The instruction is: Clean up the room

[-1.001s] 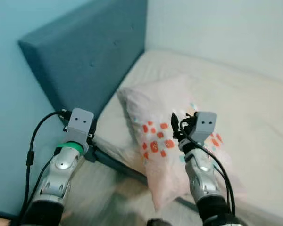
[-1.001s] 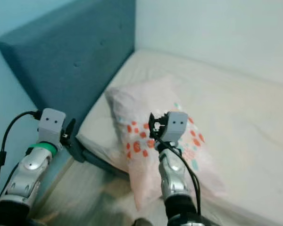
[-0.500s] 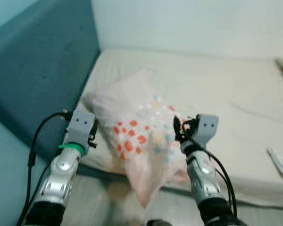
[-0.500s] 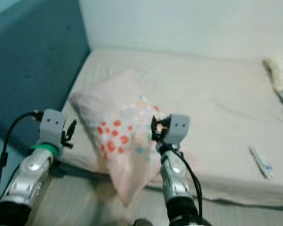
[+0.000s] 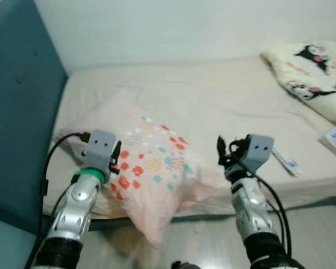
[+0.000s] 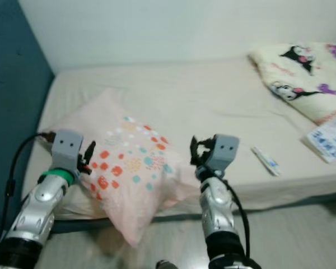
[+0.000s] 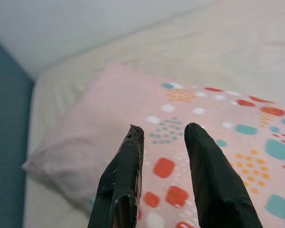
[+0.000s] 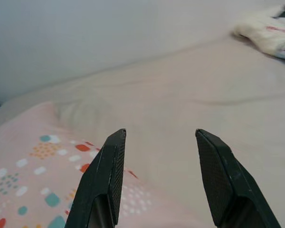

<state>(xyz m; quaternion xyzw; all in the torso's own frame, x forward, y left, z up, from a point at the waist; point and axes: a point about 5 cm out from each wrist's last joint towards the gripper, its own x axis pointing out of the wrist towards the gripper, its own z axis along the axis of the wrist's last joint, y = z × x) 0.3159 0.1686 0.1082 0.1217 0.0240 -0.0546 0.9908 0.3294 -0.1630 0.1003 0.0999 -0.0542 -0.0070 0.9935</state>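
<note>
My left claw (image 7: 164,135) hovers narrowly parted and empty over the pillow (image 5: 151,168); my right claw (image 8: 161,137) gapes wide, empty, just beside it. The pillow overhangs the bed (image 5: 213,106) edge. I'm lining up, I think; next, grip and shift it.

I can read no text anywhere; the print on the blue-and-white packet (image 6: 329,138) at the bed's (image 6: 213,106) right edge is too blurred.
</note>
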